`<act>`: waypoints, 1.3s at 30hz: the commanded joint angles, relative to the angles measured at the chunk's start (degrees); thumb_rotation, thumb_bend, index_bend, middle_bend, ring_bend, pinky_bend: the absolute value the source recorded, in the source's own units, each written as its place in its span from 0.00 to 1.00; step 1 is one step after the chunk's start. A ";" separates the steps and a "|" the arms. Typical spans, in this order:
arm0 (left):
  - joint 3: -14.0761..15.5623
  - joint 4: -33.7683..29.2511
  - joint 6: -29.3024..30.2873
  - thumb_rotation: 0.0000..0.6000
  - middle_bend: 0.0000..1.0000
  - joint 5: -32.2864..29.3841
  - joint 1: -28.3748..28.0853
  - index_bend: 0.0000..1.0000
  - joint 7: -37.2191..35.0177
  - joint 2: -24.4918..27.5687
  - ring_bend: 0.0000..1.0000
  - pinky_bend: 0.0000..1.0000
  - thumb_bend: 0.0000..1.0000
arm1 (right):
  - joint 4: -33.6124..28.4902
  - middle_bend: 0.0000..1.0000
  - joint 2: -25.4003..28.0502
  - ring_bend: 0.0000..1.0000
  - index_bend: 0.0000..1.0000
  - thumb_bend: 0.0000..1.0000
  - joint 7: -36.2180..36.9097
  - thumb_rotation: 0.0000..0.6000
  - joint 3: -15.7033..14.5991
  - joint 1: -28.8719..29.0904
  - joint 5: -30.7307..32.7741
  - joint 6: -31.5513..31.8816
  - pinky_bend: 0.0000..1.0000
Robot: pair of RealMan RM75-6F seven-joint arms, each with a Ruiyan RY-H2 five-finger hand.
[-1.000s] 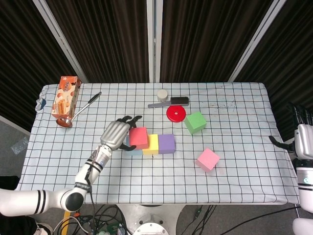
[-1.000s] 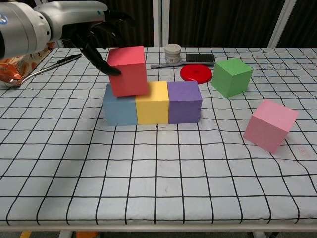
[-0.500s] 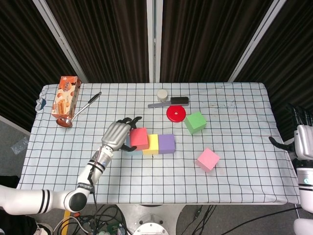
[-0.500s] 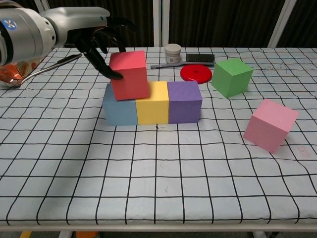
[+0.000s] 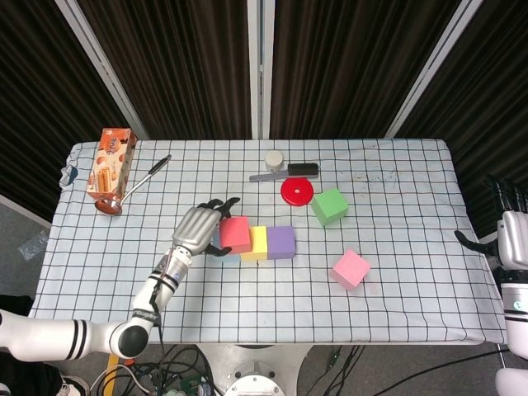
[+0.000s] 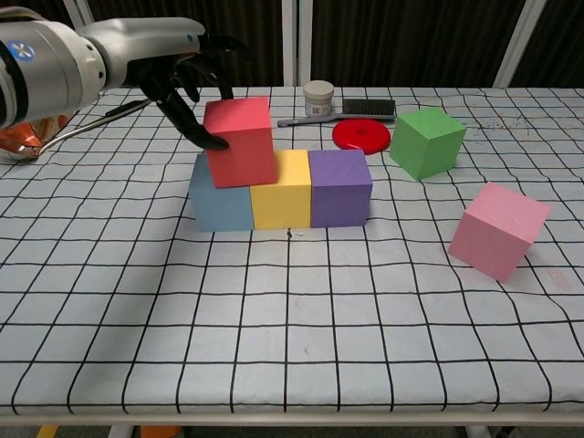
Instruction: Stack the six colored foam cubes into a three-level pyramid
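the left hand (image 6: 178,78) grips the red cube (image 6: 240,141), its dark thumb on the cube's front face and its fingers at the back. the red cube sits tilted on the row of three below, over the seam between the blue cube (image 6: 219,204) and the yellow cube (image 6: 282,189). the purple cube (image 6: 339,188) touches the yellow one on the right, so blue, yellow and purple form one line on the counter (image 6: 292,328), which is covered by a white cloth with a black grid.

the green cube (image 6: 426,140) stands alone behind and to the right of the row, near a red disc (image 6: 361,134). the pink cube (image 6: 498,229) lies further right and nearer the front edge, turned at an angle, well apart from the others.

the right hand (image 5: 511,227) hangs off the right edge of the counter in the head view, fingers apart and holding nothing.

at the back sit a small white jar (image 6: 318,97) and a black brush (image 6: 351,109). at the far left lies an orange snack box (image 5: 111,162) with biscuits pictured on it; its lettering is too small to read. a long metal ladle (image 5: 132,187) lies beside it.
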 commanded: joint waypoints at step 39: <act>1.27 1.54 -2.66 1.00 0.29 1.24 -0.48 0.09 -3.25 0.41 0.14 0.24 0.12 | 0.57 0.15 -0.02 0.00 0.00 0.09 0.06 1.00 -0.20 -0.01 0.40 -0.99 0.00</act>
